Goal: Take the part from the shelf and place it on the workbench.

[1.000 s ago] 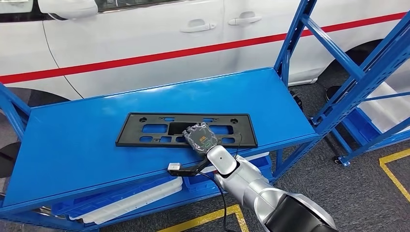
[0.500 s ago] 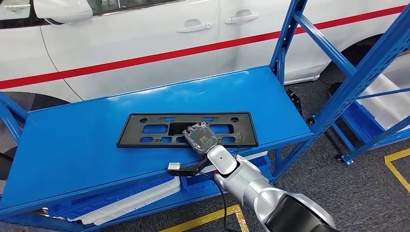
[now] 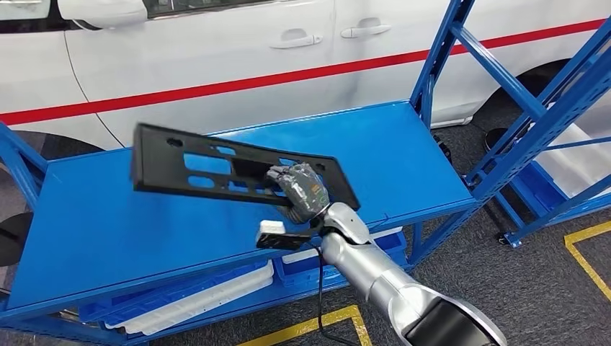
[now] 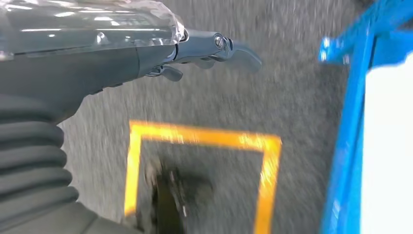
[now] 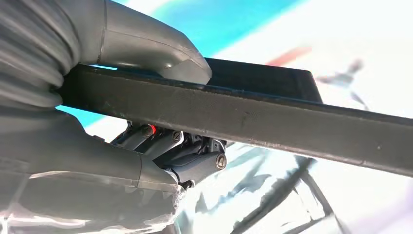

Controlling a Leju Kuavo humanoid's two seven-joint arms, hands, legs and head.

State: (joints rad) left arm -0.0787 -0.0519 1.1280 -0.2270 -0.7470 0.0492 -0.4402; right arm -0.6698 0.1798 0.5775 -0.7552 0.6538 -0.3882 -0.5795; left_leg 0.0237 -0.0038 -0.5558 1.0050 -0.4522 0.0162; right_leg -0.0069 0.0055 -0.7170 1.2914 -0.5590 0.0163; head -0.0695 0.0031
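Black plastic licence-plate frame gripped and raised off the blue shelf.

Grey thumb and darker fingers of the right hand clamp the frame's long edge from both faces; the frame hangs tilted above the shelf deck, clear of it, its far end toward the white car. Left hand hangs over the grey floor beside a yellow floor marking, fingers loosely apart, holding nothing. Step in hand: lift-off from the shelf, judged complete. Next move calls for carrying the long, off-centre load level past the shelf upright toward the workbench.
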